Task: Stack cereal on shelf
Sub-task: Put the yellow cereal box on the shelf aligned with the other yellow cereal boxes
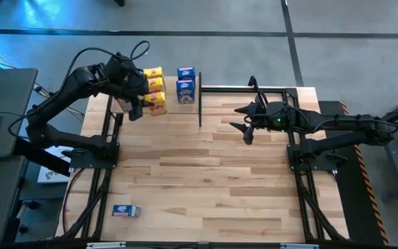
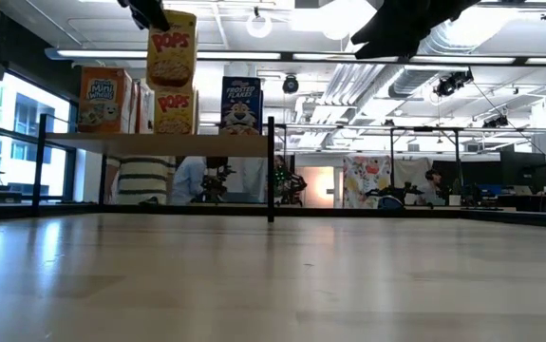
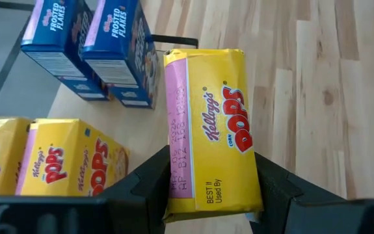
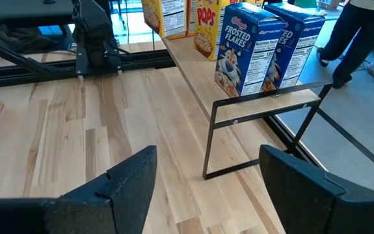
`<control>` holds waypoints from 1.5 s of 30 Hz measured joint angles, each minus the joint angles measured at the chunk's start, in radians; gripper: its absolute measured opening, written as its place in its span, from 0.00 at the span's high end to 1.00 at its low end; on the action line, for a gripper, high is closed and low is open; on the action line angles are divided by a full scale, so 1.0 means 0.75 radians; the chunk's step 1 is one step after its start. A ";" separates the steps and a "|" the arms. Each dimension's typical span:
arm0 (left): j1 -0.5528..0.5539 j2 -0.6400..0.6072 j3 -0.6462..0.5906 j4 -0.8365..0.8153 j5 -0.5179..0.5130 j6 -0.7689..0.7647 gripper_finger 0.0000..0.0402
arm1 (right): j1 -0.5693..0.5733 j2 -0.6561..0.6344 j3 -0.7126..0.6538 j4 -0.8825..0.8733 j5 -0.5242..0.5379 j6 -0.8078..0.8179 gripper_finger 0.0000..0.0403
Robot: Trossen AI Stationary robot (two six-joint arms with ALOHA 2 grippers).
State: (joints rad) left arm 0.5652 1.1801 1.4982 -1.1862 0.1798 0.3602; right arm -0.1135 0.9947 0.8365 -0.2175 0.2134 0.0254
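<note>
Yellow cardboard fills the left pincer (image 3: 209, 201): a Corn Pops box (image 3: 209, 130) is clamped between its two dark fingers and held above the shelf (image 2: 159, 142), over the other two Pops boxes (image 3: 50, 159) standing there. Just beyond those stand two blue Frosted Flakes boxes (image 3: 89, 45) near the shelf's end post, with an orange-red Mini-Wheats box (image 2: 104, 99) at the other end. Right pincer (image 4: 206, 182) hangs wide open and empty over the bench (image 1: 205, 180), whose near edge carries one more blue box (image 1: 125, 211) lying flat.

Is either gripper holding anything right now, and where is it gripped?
The left gripper holds a yellow Corn Pops box, clamped across its broad front and back faces near one end. The right gripper is open and empty.
</note>
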 joint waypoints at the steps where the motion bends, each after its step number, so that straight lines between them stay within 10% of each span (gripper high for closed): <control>1: 0.014 0.000 -0.002 0.001 0.018 0.014 0.63 | 0.000 0.000 0.000 0.000 0.000 0.000 0.34; 45: 0.330 0.043 -0.286 0.188 0.175 0.291 0.63 | 0.000 0.000 0.000 -0.005 0.000 0.000 0.34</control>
State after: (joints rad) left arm 0.8124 1.2120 1.2835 -1.0454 0.3107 0.5782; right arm -0.1132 0.9947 0.8364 -0.2211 0.2134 0.0254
